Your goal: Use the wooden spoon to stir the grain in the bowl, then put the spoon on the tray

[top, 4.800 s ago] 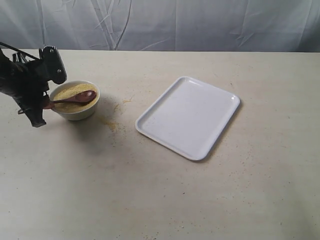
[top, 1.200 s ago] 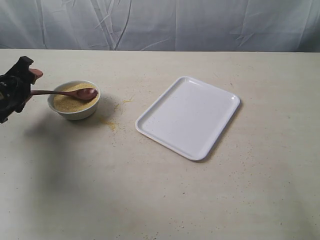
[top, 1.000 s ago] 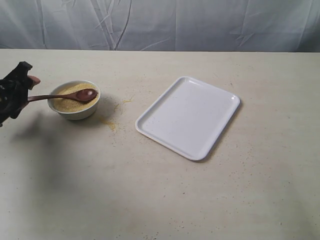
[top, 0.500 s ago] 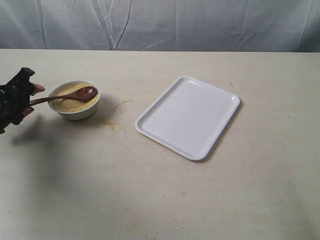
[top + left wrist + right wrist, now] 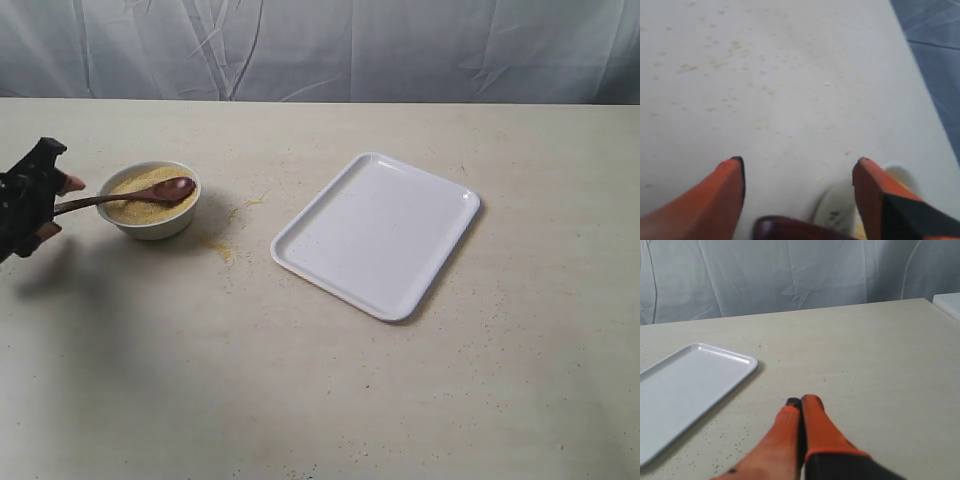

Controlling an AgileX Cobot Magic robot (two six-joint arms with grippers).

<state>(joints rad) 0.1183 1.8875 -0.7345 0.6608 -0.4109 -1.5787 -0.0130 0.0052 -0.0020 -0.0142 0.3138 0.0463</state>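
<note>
While the left hand [image 5: 799, 165] stands spread around the wooden spoon [image 5: 172, 188], scoop on the grain [image 5: 135, 210], right hand [image 5: 801, 401] pressed together

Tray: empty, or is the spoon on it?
Empty: the tray shows only bare white surface; the wooden spoon has its scoop in the bowl.

No legible text — anywhere.
</note>
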